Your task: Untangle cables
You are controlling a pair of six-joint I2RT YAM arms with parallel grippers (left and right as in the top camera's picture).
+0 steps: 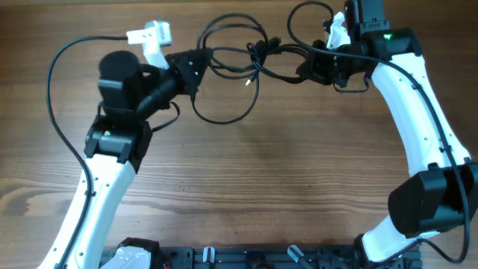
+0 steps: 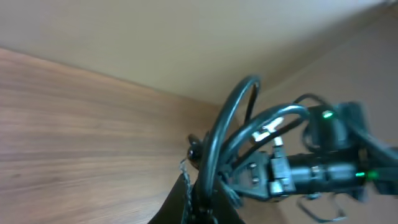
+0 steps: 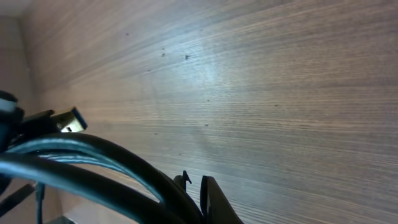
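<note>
The cables are thin black cords, knotted together at the far middle of the wooden table. One loop hangs toward me and another curls to the left of the knot. A silver-tipped plug dangles under the knot. My left gripper is shut on the cables from the left, and the strands rise out of its jaws in the left wrist view. My right gripper is shut on the cables from the right. In the right wrist view the cords run into its jaws, with a USB plug at the left.
The wooden table spreads below the tangle. Both arms' own thicker black wires arc at the far left and along the right arm. A black rack lines the near edge. The right gripper shows in the left wrist view.
</note>
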